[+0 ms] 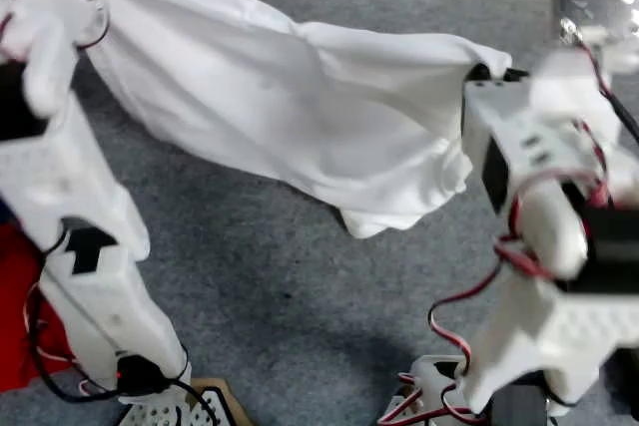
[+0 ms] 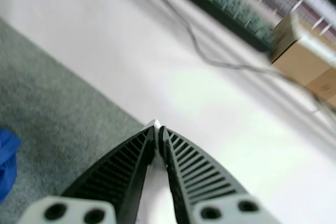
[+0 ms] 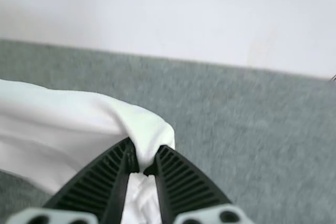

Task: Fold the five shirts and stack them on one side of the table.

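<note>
High view: your white shirt hangs stretched between the two arms, lifted off the grey tabletop. One end goes up to the left arm at the far corner, the other end to the right arm. The shirt sags in the middle and a bunched fold droops lowest near the right arm. A red cloth lies at the tabletop's edge, beside the left arm's base.

Left wrist view: your left gripper is pinched almost closed, with a small bit of white fabric showing at its fingertips, so it is holding the shirt by a thin edge. Below it are grey tabletop, a blue cloth at the frame edge, then pale floor with a dark cable and a cardboard box farther off.

Right wrist view: your right gripper is clamped on a gathered corner of the shirt. Fabric bulges over the fingertips and trails away to one side, above the grey tabletop.
</note>
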Controlling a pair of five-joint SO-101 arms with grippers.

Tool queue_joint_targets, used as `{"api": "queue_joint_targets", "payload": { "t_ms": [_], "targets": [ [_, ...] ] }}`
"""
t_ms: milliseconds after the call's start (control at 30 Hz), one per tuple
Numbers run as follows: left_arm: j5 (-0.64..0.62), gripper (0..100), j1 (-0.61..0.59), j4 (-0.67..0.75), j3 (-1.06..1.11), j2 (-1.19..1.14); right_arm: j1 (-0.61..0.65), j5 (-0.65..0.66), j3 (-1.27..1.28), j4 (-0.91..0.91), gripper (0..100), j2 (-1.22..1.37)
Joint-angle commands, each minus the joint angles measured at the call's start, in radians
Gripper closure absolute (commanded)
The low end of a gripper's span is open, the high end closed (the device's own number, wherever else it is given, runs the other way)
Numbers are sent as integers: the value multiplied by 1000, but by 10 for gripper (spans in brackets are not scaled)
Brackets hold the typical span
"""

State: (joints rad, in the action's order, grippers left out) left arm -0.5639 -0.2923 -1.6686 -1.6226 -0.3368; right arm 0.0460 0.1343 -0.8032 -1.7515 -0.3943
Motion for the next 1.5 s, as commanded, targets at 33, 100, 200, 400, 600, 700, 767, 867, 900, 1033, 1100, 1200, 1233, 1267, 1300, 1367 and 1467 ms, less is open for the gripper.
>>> {"api": "queue_joint_targets", "payload": {
  "t_ms": [33,100,200,400,600,700,767,867,900,1033,1100,1200,1233,1267,1300,1367,1467],
  "targets": [
    [-6,994,-19,-17,-41,159,-10,32,-105,-10,992,-67],
    [-5,994,-19,-15,-41,211,30,95,-108,-8,992,-108],
    [-5,994,-19,-14,-41,277,134,166,-111,-8,992,-188],
    [-5,994,-19,-14,-41,392,165,204,-105,44,992,-302],
    [-5,994,-19,-12,-41,486,166,245,-111,113,992,-349],
    [-5,994,-19,-12,-41,507,165,242,-102,134,992,-348],
    [-5,994,-19,-12,-39,504,163,241,-99,134,992,-317],
    [-3,994,-19,-12,-38,440,163,239,-99,108,992,-223],
    [-3,994,-21,-12,-39,406,156,239,-99,94,992,-189],
    [-3,994,-56,-6,-39,248,139,238,-99,84,992,-31],
    [-3,994,-56,29,-39,142,139,238,-101,102,992,53],
    [-3,994,-62,71,-39,-15,139,238,-101,143,992,185],
    [-3,994,-65,78,-39,-67,137,238,-101,154,992,229],
    [-3,994,-76,92,-41,-125,137,238,-101,168,992,282],
    [-3,994,-81,112,-42,-173,137,238,-101,185,992,326],
    [-3,994,-88,173,-42,-280,137,238,-101,236,992,429],
    [-3,994,-102,292,-41,-435,137,238,-101,352,992,590]
  ]
}}
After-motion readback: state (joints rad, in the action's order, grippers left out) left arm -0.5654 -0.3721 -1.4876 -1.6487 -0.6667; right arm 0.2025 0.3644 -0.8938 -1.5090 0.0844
